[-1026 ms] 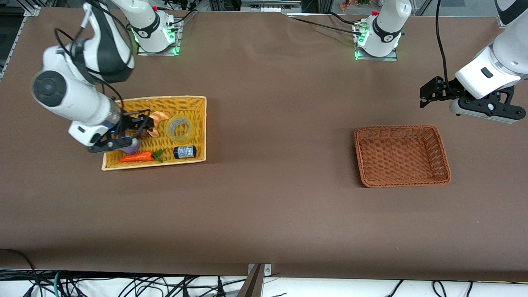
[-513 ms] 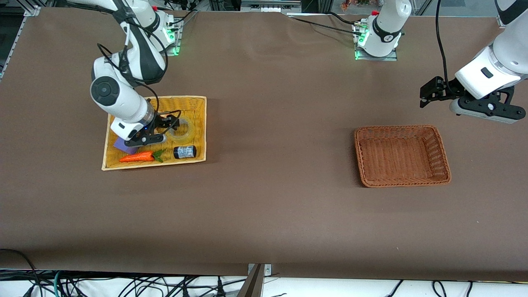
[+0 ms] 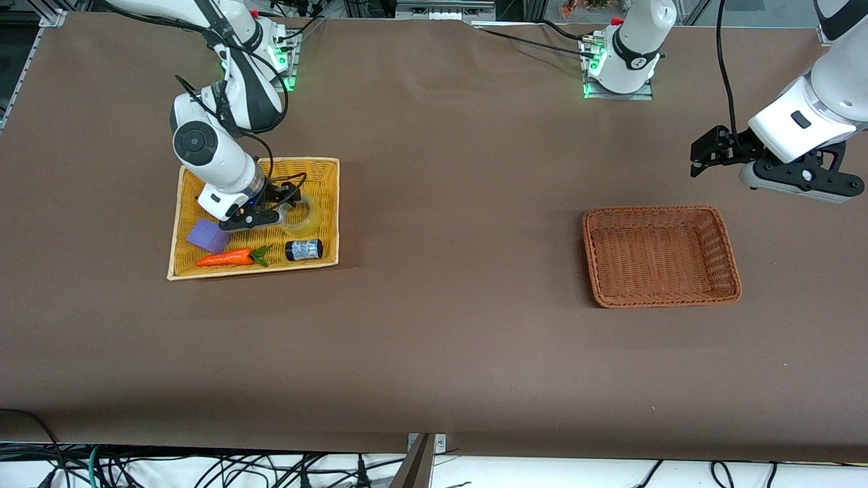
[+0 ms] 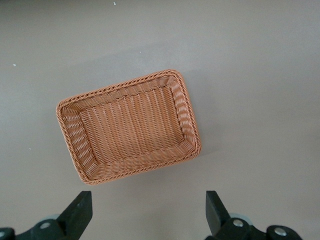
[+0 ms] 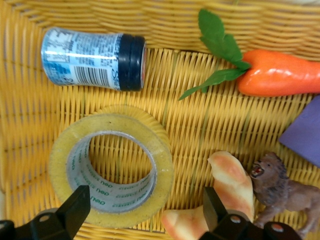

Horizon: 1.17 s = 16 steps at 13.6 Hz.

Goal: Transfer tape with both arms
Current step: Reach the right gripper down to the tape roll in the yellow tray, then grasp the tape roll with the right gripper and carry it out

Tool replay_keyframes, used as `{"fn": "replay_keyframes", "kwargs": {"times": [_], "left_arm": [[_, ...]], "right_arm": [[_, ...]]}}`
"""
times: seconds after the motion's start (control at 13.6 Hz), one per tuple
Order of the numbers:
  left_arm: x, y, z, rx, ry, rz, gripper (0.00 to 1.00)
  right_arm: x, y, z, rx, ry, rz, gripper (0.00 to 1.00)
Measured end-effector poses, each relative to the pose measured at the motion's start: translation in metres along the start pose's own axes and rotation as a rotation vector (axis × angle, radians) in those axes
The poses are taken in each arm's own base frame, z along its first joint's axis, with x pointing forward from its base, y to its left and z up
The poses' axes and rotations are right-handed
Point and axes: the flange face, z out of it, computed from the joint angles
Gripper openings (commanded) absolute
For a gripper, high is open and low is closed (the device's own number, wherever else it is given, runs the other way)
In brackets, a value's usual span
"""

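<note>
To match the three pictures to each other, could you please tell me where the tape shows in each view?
Front view: the tape lies in the yellow basket, partly under the right tool, with the jar nearer the camera.
Left wrist view: not in it; only the brown basket shows.
Right wrist view: the tape lies flat beside the jar.
Shared landmark: the jar.

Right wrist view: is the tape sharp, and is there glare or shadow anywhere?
Right wrist view: tape sharp, printed letters inside readable; mild glare on the jar. Front view: green lights glow at both arm bases; the brown basket casts a soft shadow.
</note>
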Motion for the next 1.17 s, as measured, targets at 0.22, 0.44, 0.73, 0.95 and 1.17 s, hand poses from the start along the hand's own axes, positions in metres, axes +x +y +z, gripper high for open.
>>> {"fn": "replay_keyframes", "kwargs": {"times": [0.22, 0.44, 0.73, 0.95, 1.17], "left_arm": [[0.002, -0.002, 0.004, -0.001, -0.009, -0.004, 1.0], [0.002, -0.004, 0.006, -0.002, -0.012, -0.007, 1.0], [0.002, -0.005, 0.006, -0.002, -0.012, -0.007, 1.0], [0.002, -0.005, 0.006, -0.002, -0.012, -0.008, 1.0], [0.002, -0.005, 0.006, -0.002, -0.012, -0.008, 1.0]], "right_arm": [[0.002, -0.001, 0.014, 0.003, 0.01, -0.012, 0.92], [0.002, 0.0, 0.025, 0.009, 0.007, -0.011, 0.62], [0.001, 0.001, 0.032, 0.012, 0.005, -0.009, 0.09], [0.003, 0.007, 0.029, 0.009, 0.016, -0.001, 0.0], [0.007, 0.006, 0.024, 0.011, 0.035, -0.001, 0.0]]}}
